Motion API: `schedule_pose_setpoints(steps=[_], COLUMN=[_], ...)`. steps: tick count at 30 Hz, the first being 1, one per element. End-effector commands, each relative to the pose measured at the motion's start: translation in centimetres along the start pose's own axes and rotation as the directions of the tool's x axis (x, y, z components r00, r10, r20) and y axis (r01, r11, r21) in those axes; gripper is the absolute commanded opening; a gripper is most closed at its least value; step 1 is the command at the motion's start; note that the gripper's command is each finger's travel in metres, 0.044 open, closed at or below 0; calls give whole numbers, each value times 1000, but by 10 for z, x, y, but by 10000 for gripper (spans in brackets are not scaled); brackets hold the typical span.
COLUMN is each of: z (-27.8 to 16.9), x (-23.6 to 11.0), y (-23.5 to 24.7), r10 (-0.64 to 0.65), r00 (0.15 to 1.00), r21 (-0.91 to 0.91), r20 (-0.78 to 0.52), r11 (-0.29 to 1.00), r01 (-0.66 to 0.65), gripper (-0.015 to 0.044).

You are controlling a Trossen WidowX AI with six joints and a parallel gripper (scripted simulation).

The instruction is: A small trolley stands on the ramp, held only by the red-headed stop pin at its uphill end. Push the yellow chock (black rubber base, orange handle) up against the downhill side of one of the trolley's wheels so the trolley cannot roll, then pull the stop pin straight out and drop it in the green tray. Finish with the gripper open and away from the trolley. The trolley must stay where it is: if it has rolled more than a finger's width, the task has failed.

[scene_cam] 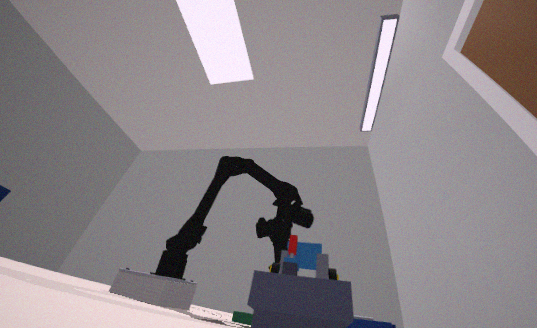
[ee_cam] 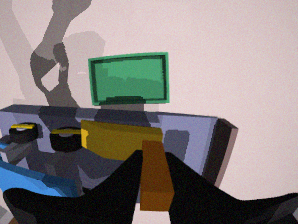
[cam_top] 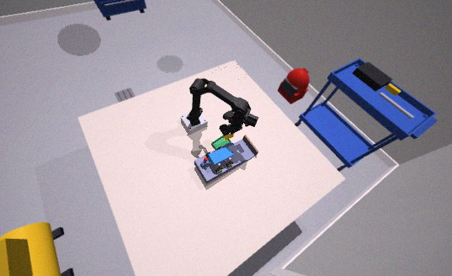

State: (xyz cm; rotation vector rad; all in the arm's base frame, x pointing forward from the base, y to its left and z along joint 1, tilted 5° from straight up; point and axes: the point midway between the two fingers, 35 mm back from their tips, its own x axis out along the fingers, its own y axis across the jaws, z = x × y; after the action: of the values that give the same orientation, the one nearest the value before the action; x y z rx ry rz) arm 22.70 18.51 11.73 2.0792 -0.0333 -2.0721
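My gripper (ee_cam: 152, 156) (cam_top: 228, 133) is shut on the orange handle (ee_cam: 154, 179) of the yellow chock (ee_cam: 119, 137) (cam_top: 227, 136) and holds it just over the grey ramp (ee_cam: 194, 137) (cam_top: 242, 154) (scene_cam: 299, 300), on its downhill part. The blue trolley (cam_top: 220, 156) (scene_cam: 307, 254) (ee_cam: 29, 180) stands on the ramp, and two of its black-and-yellow wheels (ee_cam: 67, 137) show to the left of the chock, a little apart from it. The red-headed stop pin (cam_top: 206, 159) (scene_cam: 292, 243) stands at the trolley's uphill end. The green tray (ee_cam: 128, 78) (cam_top: 220, 143) (scene_cam: 242, 316) lies on the mat beside the ramp.
The arm's grey base (cam_top: 194, 124) (scene_cam: 152, 289) stands behind the tray. A brown lip (cam_top: 250, 143) closes the ramp's low end. Off the mat are a blue cart (cam_top: 372, 105), a red helmet-like object (cam_top: 295, 85) and a yellow machine (cam_top: 20, 250).
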Motion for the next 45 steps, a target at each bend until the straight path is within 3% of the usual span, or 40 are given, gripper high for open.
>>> schedule_pose_setpoints(steps=[1, 19, 45], z=[-1, -29, -30], x=[-2, 6, 67], y=[0, -3, -3], r10=[3, 2, 3], r00=[1000, 1000, 1000], r21=[-44, -44, -44], r20=[-6, -9, -9], r11=[999, 999, 999], r01=[-3, -3, -4], gripper=[0, 0, 0])
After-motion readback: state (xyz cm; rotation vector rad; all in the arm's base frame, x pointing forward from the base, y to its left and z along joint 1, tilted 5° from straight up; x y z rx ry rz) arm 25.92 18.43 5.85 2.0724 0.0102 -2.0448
